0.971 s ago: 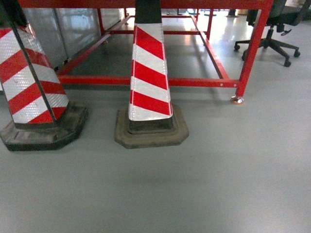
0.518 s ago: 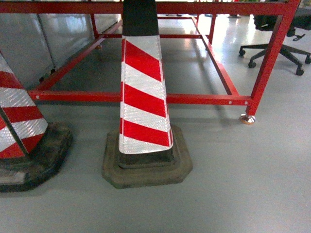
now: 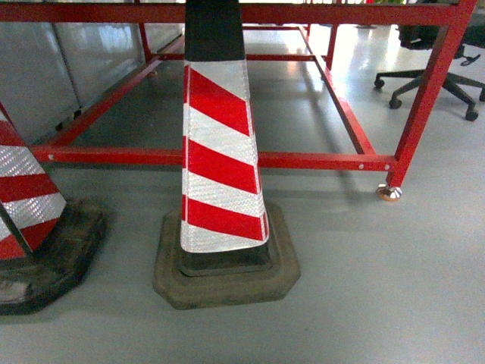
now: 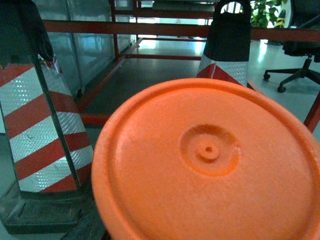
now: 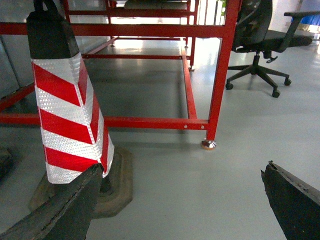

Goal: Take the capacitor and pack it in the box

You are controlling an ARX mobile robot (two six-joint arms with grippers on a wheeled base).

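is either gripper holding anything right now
The right gripper is open with nothing between its fingers. The left wrist view is filled by an orange disc; it is held in the left gripper.

— What blocks the way ahead?
— A red-and-white striped traffic cone (image 3: 220, 152) on a heavy base at twelve o'clock, close in. A second cone (image 3: 26, 205) stands at nine o'clock. Behind both runs the low rail of a red steel frame (image 3: 318, 161), its corner foot at two o'clock.
— Any open floor?
— Grey floor (image 3: 379, 288) lies bare from three to six o'clock. An office chair (image 3: 439, 72) sits far off at one o'clock. In the left wrist view, an orange disc (image 4: 210, 165) fills the near space.
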